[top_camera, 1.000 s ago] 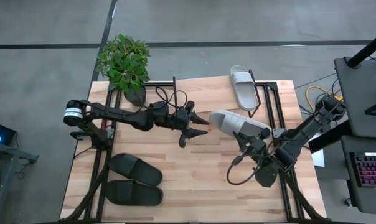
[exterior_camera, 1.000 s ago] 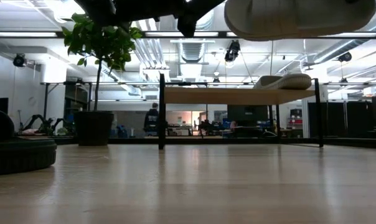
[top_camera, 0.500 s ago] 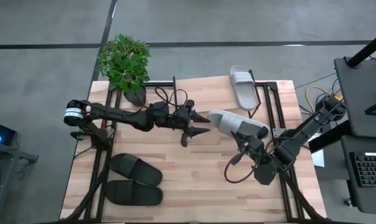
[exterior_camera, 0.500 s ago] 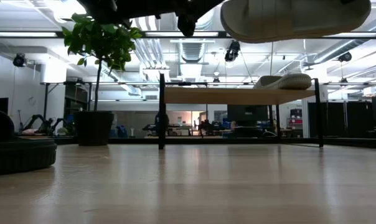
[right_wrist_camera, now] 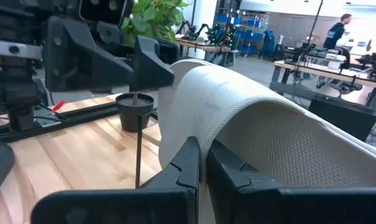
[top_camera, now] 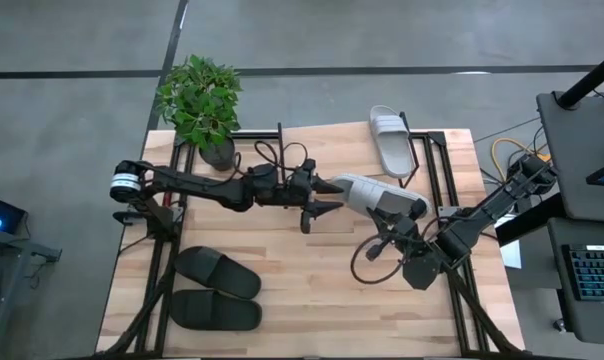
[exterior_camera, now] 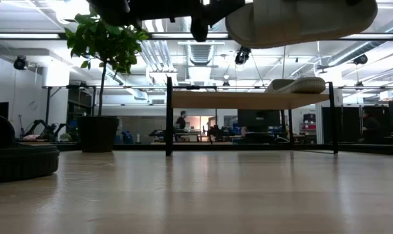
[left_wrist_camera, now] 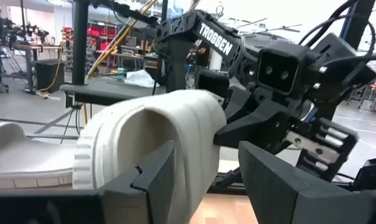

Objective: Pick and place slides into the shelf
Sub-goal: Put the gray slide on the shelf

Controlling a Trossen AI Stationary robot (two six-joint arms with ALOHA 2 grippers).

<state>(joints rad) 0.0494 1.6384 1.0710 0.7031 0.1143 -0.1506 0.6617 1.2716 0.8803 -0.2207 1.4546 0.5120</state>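
You hold one grey-white slide [top_camera: 380,196] in mid-air above the table [top_camera: 312,290], apparently so it can pass between arms; the right gripper [right_wrist_camera: 203,163] is clenched on its strap, carrying it; the left gripper [top_camera: 322,196] stands parted around its toe end, not yet closed. The slide is pale and ribbed at the sole edge, with a wide textured strap. Its mate [top_camera: 391,142] already lies on the shelf [top_camera: 332,135]; the black pair [top_camera: 217,290] waits on the table.
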